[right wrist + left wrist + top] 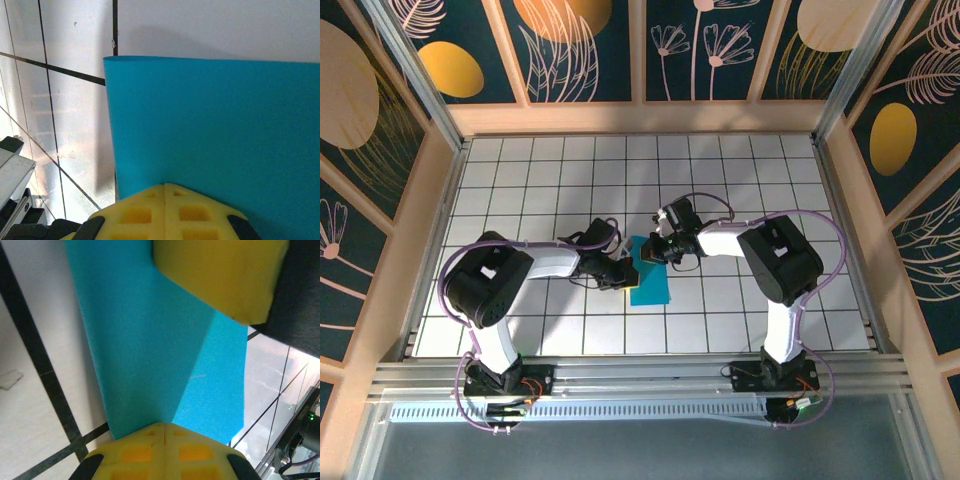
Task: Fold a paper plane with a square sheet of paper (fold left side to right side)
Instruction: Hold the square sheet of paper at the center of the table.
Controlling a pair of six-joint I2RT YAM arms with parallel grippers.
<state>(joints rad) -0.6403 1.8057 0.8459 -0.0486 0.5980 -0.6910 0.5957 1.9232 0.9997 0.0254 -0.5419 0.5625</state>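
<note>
While the square sheet of paper (650, 287) lies partly folded near the middle of the white gridded desk (740, 180), both arms reach in over it from either side. The left hand (165, 427) is clenched, its yellow tips pressed together at the sheet's edge, where the diagonal edge of a shadow begins. The right hand (165, 186) is clenched too, its tip over the paper, whose far edge curls over in a soft, unflattened fold.

I see the white, black-gridded table (740, 180) spreading under the left gripper (624, 278) and right gripper (653, 254), dark floral wall panels (585, 50) beyond them, an aluminium rail (640, 375) behind.
</note>
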